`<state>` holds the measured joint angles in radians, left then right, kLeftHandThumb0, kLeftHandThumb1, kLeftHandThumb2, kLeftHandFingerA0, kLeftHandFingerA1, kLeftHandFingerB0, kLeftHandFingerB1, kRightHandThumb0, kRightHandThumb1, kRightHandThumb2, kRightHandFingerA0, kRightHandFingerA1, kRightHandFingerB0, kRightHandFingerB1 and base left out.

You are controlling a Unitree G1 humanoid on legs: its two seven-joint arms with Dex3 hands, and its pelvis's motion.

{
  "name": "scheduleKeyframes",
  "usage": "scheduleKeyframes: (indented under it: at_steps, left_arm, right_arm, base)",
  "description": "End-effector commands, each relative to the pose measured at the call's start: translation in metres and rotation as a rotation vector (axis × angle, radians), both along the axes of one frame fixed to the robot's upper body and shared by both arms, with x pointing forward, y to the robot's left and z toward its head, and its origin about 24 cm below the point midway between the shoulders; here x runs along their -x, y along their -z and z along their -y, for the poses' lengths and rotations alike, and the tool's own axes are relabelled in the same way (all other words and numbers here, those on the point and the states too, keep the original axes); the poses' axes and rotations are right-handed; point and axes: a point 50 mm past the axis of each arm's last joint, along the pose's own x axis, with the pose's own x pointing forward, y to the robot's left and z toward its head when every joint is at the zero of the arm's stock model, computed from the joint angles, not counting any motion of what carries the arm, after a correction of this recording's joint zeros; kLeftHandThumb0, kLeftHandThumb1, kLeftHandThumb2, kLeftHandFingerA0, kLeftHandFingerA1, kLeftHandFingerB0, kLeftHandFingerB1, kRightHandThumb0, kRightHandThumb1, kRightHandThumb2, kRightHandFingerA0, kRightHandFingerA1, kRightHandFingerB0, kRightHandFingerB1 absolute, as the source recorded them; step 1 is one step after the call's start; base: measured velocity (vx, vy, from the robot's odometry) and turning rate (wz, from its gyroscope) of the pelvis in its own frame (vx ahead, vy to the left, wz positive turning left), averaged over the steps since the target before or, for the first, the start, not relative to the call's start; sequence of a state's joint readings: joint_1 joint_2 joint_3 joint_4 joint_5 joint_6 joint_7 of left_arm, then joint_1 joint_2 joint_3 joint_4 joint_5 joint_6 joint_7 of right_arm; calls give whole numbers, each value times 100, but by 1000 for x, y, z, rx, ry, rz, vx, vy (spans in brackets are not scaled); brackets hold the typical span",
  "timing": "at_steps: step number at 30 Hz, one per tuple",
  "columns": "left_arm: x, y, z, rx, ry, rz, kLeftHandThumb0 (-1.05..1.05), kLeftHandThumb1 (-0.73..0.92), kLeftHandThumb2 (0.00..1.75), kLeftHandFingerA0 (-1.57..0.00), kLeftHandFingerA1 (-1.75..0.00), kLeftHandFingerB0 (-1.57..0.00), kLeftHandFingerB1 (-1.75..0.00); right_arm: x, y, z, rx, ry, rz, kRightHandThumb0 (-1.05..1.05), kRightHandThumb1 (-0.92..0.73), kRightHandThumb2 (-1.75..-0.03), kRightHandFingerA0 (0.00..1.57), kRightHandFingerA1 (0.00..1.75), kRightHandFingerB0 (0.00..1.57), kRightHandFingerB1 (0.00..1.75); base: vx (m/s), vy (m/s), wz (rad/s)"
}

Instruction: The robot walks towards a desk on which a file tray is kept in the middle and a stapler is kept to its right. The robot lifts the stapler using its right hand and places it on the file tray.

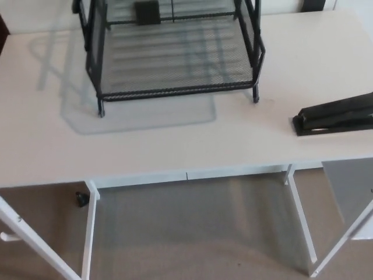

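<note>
A black wire-mesh file tray [175,87] stands on the white desk [145,146], toward its back middle, with an upper tier cut off by the top edge of the picture. A black stapler [335,115] lies flat on the desk to the tray's right, near the picture's right edge, its front end pointing left. Neither of my hands shows in the head view.
The desk's front edge runs across the middle of the picture, with white legs [90,233] below it and beige carpet [192,233] underneath. A small black object [81,200] lies on the floor by the left leg. A white piece of furniture [355,198] stands at the lower right.
</note>
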<state>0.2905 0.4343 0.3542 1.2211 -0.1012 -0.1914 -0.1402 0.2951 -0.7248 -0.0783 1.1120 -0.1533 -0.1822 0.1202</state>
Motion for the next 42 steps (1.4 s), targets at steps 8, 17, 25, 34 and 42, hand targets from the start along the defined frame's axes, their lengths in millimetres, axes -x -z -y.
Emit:
scheduleKeyframes:
  at_steps: [8, 17, 25, 34, 42]
  left_arm:
    - [-1, -13, -10, -34, 32, 60, -55, 36, 76, -56, -58, -55, -54]
    - [-2, -13, -13, -39, -5, 47, -65, 33, 72, -66, -55, -65, -51]
    - [-1, -15, -14, -39, -2, 41, -58, 35, 73, -62, -55, -61, -51]
    - [-7, -20, -21, -54, -23, 54, -59, 33, 70, -64, -54, -64, -51]
    - [-14, -25, -26, -38, -94, 149, -53, 43, 87, -67, -71, -42, -55]
  right_arm:
    - [7, 4, -3, -7, 0, -23, -74, -75, -62, 9, 32, 13, 26]
    - [9, 5, -4, -9, 3, -19, -74, -75, -62, 9, 32, 13, 26]
    - [7, 5, -4, -9, 1, -18, -74, -75, -62, 9, 32, 13, 26]
    - [10, 11, -10, -26, 12, -18, -74, -75, -62, 9, 32, 13, 26]
    - [-40, -49, 21, -341, 479, 836, -66, -48, -78, 91, 129, 5, 24]
  base:
    - [20, 105, -3]
    - [66, 146, 7]
    - [3, -23, 3]
    - [0, 0, 0]
    - [0, 0, 0]
